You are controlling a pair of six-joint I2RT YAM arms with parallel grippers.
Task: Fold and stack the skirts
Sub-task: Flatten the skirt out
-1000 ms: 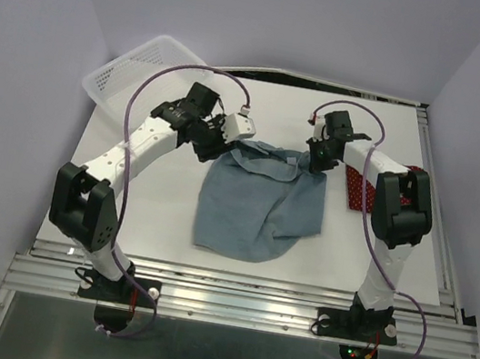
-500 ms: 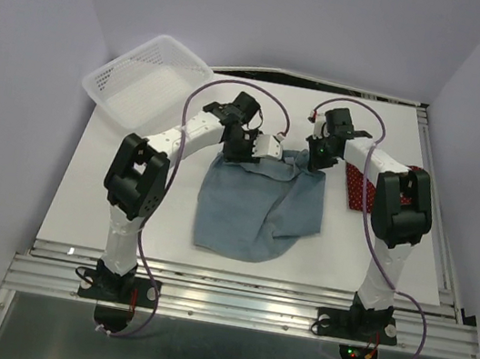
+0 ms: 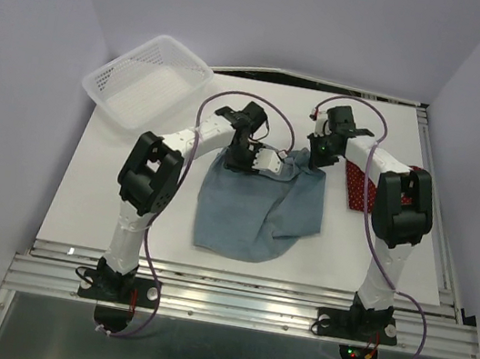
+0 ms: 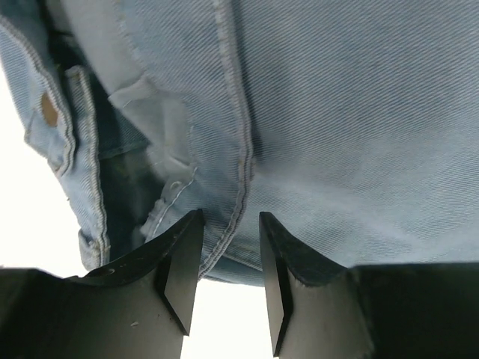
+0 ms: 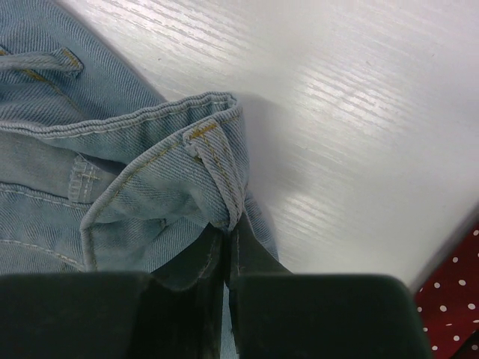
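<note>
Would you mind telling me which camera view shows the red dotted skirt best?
The top view: the red dotted skirt lies right of the denim skirt, partly behind the right arm. The right wrist view catches only a corner; the left wrist view shows none.

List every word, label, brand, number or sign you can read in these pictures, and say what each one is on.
None can be read in any view.
Denim skirt: no printed tag or label shows.
Its metal button: too blurred to tell whether it carries a stamp.
Red dotted skirt: only white dots, no lettering.
Basket: plain white mesh, no markings visible.
</note>
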